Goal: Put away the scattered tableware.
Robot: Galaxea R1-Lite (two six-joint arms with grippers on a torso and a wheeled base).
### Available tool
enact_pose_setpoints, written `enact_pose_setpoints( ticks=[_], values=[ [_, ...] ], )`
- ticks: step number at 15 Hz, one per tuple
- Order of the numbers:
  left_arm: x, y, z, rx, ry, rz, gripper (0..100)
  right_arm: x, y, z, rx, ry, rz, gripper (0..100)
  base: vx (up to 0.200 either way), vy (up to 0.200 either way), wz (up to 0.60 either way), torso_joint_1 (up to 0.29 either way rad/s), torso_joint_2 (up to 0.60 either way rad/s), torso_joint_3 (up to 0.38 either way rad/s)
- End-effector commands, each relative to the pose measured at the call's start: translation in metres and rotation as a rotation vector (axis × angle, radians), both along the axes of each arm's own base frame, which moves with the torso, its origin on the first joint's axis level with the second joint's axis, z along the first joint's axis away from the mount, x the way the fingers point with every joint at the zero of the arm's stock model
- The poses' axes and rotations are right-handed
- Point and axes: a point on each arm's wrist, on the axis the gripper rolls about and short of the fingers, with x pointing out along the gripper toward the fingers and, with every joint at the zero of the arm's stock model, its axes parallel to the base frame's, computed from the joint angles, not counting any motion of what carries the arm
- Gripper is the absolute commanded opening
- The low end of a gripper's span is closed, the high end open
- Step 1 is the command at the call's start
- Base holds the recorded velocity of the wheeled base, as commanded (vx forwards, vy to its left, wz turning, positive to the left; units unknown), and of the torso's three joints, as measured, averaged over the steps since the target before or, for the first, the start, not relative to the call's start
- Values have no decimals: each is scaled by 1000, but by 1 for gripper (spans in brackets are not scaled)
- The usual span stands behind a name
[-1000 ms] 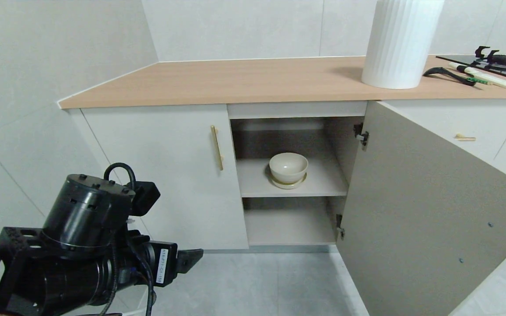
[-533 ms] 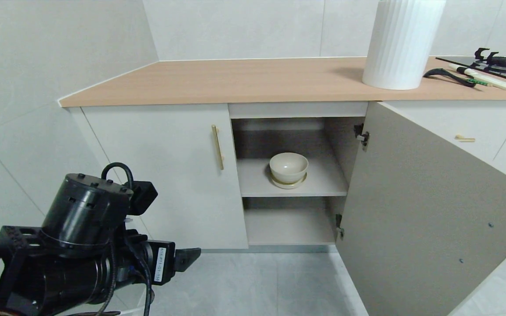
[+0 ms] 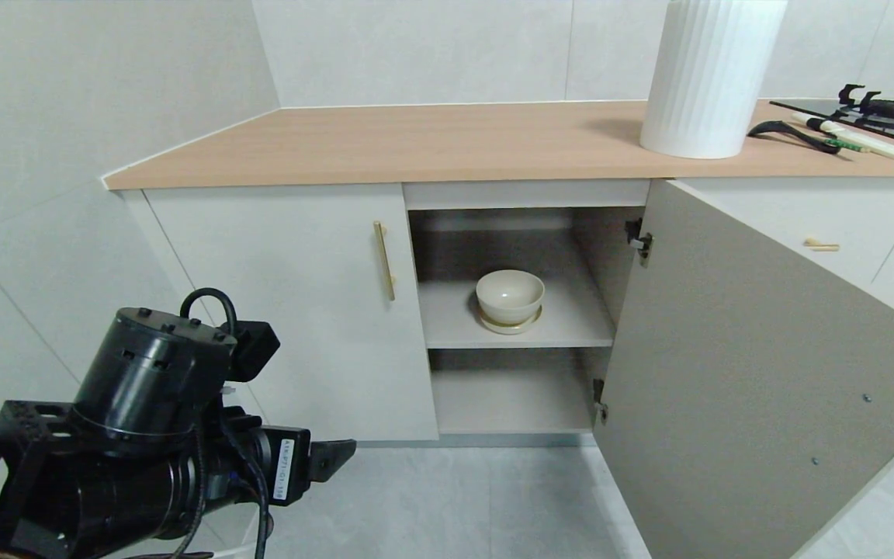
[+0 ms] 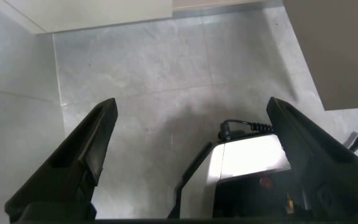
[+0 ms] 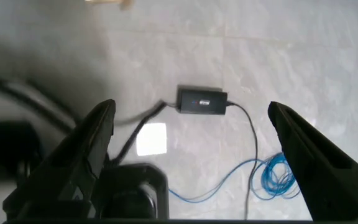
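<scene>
A cream bowl [image 3: 510,294] sits on a small plate [image 3: 509,323] on the upper shelf [image 3: 455,322] of the open cabinet. My left gripper [image 3: 334,456] hangs low at the bottom left, in front of the shut left cabinet door [image 3: 292,310]. In the left wrist view it [image 4: 191,124] is open over the grey floor with nothing between its fingers [image 4: 79,162]. My right gripper [image 5: 191,130] is open too, held above the floor, empty.
The right cabinet door [image 3: 750,365] stands swung wide open. On the wooden counter [image 3: 416,144] stand a tall white ribbed container [image 3: 707,78], some utensils [image 3: 843,136] and a stove [image 3: 889,105]. A black power brick [image 5: 202,101] and blue cable [image 5: 275,177] lie on the floor.
The head view shifted slightly between one second ago and half a second ago. The left arm barely moved. The bowl and the door stay as they were.
</scene>
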Motion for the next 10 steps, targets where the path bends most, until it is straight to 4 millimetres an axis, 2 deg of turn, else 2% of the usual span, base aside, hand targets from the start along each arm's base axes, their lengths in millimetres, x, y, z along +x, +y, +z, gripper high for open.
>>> enact_pose_setpoints(
  ticks=[1, 6, 10],
  values=[
    [0, 0, 0, 0, 1, 1, 100, 2, -4, 0, -1, -2, -44, 100, 0, 0, 0, 0, 0, 0],
    [0, 0, 0, 0, -1, 1, 100, 19, -19, 2, 1, -71, -174, 100, 0, 0, 0, 0, 0, 0],
    [0, 0, 0, -2, -1, 2, 100, 56, -26, -9, 17, -152, -212, 100, 0, 0, 0, 0, 0, 0]
  ],
)
